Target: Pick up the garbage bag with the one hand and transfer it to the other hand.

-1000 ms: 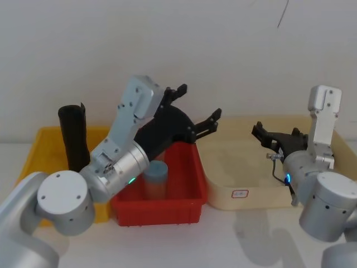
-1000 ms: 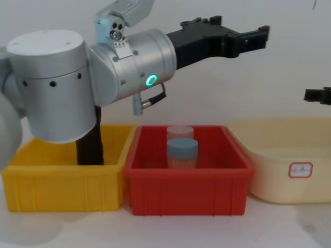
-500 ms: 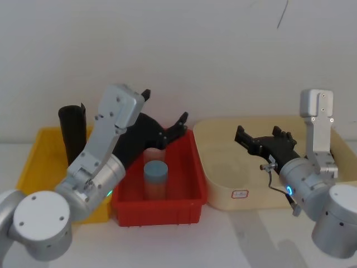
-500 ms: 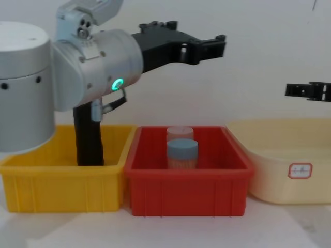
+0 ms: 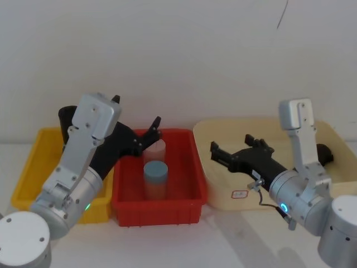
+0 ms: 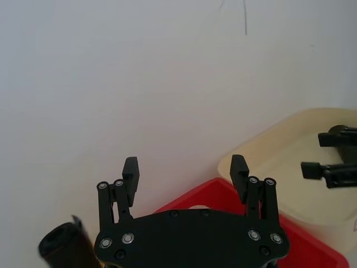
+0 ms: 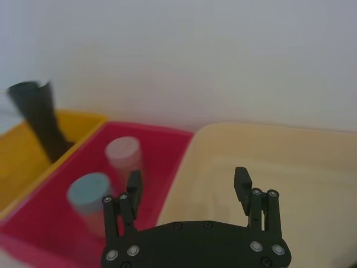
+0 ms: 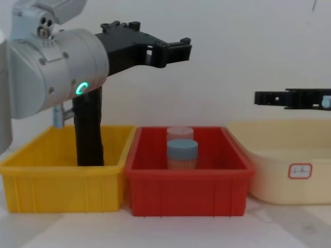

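Observation:
The garbage bag (image 8: 89,129), a tall black roll, stands upright in the yellow bin (image 8: 62,181); its top (image 5: 68,118) peeks out behind my left arm. My left gripper (image 8: 181,50) is open and empty, high over the red bin (image 8: 186,188), to the right of the bag and above its top. In the left wrist view the open fingers (image 6: 131,168) frame bare wall, with the bag (image 6: 64,243) off to one side. My right gripper (image 5: 230,143) is open and empty over the cream bin (image 5: 312,131), pointing towards the red bin. The right wrist view shows the bag (image 7: 39,117) far off.
Two jars stand in the red bin, a blue-lidded one (image 8: 182,152) in front of a pink-lidded one (image 8: 180,133). The three bins sit side by side before a white wall. A small dark object (image 5: 323,152) lies in the cream bin.
My left arm has swung left, carrying the open gripper from over the red bin's right side towards the bag. My right gripper has reached left across the cream bin.

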You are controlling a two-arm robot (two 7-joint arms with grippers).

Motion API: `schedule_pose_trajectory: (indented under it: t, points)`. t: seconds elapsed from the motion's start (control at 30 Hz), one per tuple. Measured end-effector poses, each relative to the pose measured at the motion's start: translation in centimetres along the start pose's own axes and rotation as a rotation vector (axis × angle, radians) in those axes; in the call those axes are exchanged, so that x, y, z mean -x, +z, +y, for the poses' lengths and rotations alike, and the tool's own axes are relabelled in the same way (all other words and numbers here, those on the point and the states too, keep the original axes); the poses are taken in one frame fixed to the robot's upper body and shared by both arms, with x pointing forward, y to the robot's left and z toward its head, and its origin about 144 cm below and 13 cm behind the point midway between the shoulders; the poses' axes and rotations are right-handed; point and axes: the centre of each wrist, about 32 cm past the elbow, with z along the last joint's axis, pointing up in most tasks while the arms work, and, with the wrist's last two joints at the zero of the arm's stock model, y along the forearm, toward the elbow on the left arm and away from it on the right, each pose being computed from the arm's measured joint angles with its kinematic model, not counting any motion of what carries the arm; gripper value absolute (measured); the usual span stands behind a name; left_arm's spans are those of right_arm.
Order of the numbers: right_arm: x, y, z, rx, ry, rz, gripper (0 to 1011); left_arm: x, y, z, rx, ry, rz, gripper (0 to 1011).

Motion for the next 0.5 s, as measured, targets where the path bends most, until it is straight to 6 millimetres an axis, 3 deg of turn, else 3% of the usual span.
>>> schedule_pose_trajectory:
  t: [0.5]
  points:
    - [1.7,-0.5,-0.5,0.049,0.244,-0.091,1000,-0.2,0.3,1.7,-0.019,0.051,-0.006,1001]
